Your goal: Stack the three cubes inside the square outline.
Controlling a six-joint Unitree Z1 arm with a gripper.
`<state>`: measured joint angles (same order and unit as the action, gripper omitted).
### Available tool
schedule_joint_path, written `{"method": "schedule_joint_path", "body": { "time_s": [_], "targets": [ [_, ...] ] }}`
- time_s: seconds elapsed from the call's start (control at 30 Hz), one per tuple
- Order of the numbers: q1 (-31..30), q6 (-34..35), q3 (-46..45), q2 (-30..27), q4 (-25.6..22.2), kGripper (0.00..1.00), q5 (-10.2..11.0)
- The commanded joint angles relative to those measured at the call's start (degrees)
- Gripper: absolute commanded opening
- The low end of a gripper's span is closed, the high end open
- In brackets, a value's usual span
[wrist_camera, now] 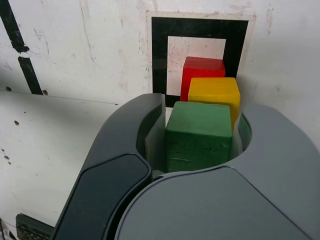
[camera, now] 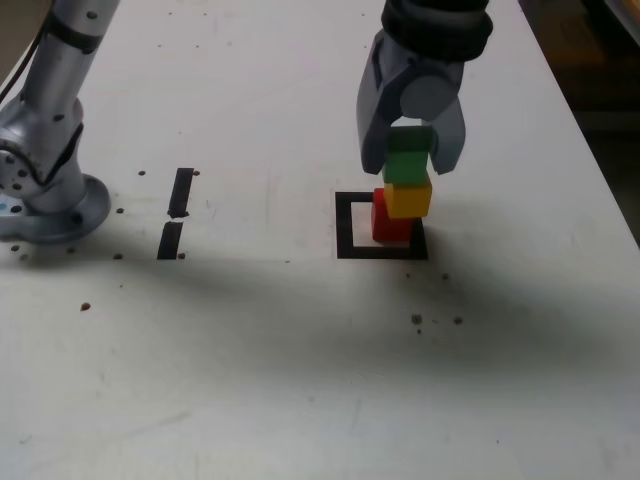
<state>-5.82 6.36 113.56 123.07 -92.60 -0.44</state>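
Exterior view, right of centre: the gripper [camera: 410, 150] grasps the green cube [camera: 408, 152] above the yellow cube [camera: 407, 201] and red cube [camera: 390, 222], inside the outline [camera: 345, 225]; align its faces before releasing gently.

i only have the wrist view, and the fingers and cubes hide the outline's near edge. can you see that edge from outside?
Observer: Yes. The exterior view shows the black edge of the square outline running unbroken below the red cube.
Operator: ok and which cube is on top, hard to judge height from here
Observer: From the side, the green cube shows above the yellow cube, which shows above the red one, a little toward the exterior view's right.
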Motion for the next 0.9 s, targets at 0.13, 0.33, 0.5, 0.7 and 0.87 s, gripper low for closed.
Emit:
{"method": "schedule_joint_path", "body": {
  "time_s": [0.13, 0.33, 0.5, 0.7, 0.87],
  "targets": [
    [-0.25, 0.06, 0.50, 0.57, -0.54, 0.22, -0.14],
    [-0.25, 0.06, 0.59, 0.98, -0.47, 0.34, 0.06],
    [-0.25, 0.08, 0.53, 1.11, -0.38, 0.74, -0.15],
    [-0.25, 0.38, 1.13, 0.13, -0.67, 0.99, -0.15],
    [-0.23, 0.41, 1.25, -1.19, -0.94, 1.00, -0.01]
  ]
}}
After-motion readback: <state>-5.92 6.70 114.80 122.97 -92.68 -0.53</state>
